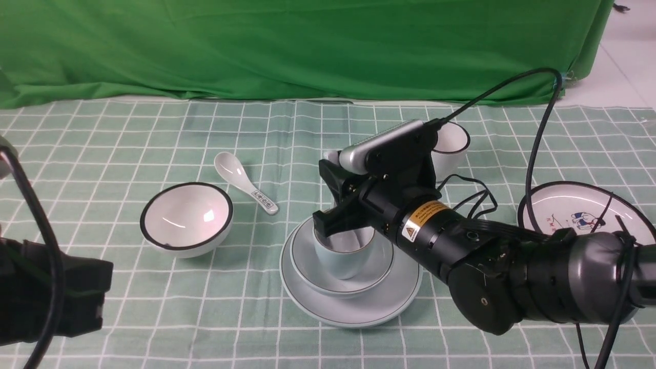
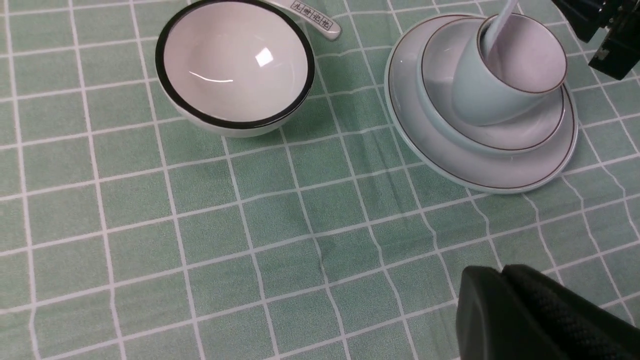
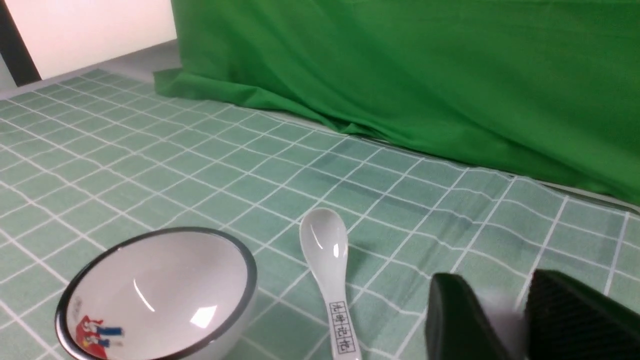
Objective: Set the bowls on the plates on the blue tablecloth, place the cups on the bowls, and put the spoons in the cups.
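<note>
On the checked tablecloth (image 1: 154, 307) the pale blue plate (image 1: 353, 310) carries the pale blue bowl (image 1: 382, 261), and the pale blue cup (image 1: 341, 259) stands in the bowl. My right gripper (image 1: 333, 205) hovers over the cup, partly open around the plain spoon (image 1: 332, 156), whose lower end is inside the cup (image 2: 497, 30). The white bowl (image 1: 187, 218) and the patterned spoon (image 1: 246, 182) lie to the left. The white cup (image 1: 453, 146) stands behind my right arm. The cartoon plate (image 1: 579, 210) is at the right. My left gripper (image 2: 500, 272) is shut and empty, low at the left.
The bright green backdrop cloth (image 1: 307, 46) hangs along the far edge of the table. My right arm and its cables (image 1: 538, 143) cross the space between the blue stack and the cartoon plate. The white bowl has a small cartoon inside (image 3: 95, 330).
</note>
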Robot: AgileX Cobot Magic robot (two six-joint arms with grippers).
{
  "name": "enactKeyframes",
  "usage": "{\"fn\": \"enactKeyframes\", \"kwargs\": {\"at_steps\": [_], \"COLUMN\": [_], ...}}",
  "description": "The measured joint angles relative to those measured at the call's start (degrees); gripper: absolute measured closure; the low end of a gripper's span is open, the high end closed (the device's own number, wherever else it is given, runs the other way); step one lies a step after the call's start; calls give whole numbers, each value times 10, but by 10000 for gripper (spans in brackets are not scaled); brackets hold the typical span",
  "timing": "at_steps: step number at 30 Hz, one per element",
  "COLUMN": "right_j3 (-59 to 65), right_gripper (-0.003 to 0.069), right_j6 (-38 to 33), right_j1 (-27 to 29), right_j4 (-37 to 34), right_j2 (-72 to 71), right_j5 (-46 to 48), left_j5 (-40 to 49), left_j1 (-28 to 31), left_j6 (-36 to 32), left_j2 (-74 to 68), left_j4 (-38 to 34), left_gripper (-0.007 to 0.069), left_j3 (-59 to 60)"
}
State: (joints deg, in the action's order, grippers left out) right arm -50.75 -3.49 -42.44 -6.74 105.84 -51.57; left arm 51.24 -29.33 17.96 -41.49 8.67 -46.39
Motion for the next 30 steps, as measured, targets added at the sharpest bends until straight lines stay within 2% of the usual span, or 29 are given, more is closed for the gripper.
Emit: {"fn": "enactKeyframes", "kwargs": {"at_steps": [5, 7, 8, 9, 10, 11, 12, 15, 16, 17, 19, 24, 30], "right_j3": [0, 0, 0, 0, 0, 0, -1, -4, -4, -4, 4, 81, 247], "right_gripper": [377, 376, 376, 376, 383, 385, 428, 476, 533, 539, 608, 636, 636], "right_j6": [0, 0, -6, -8, -21, -24, -46, -60, -66, -66, -64, -26, 0], "right_j1": [0, 0, 0, 0, 0, 1, 11, 27, 51, 56, 90, 142, 165], "right_j4": [0, 0, 0, 0, 0, 0, 0, 0, 1, 1, 7, 28, 39], "right_j2": [-5, -16, -47, -51, -90, -96, -184, -260, -346, -354, -458, -686, -942], "right_j5": [12, 49, 114, 134, 215, 227, 370, 501, 622, 634, 723, 714, 610], "left_j5": [0, 0, 0, 0, 0, 0, 0, 0, 0, 0, -6, -29, -43], "left_j1": [0, 0, 0, 0, 0, 0, 0, 0, 0, 0, 0, 0, 0], "left_j6": [0, 0, 0, 0, 0, 0, 0, 0, 0, 0, 1, 2, 2], "left_j2": [0, 0, 0, 0, 0, 0, 0, 0, 0, 0, 0, 0, 0], "left_j4": [0, 0, 0, 0, 0, 0, 2, 6, 9, 10, 10, 11, 10], "left_gripper": [616, 616, 616, 616, 616, 616, 616, 616, 616, 616, 616, 616, 616], "left_j3": [0, 0, 0, 0, 0, 0, 0, 0, 0, 0, 0, 0, 0]}}
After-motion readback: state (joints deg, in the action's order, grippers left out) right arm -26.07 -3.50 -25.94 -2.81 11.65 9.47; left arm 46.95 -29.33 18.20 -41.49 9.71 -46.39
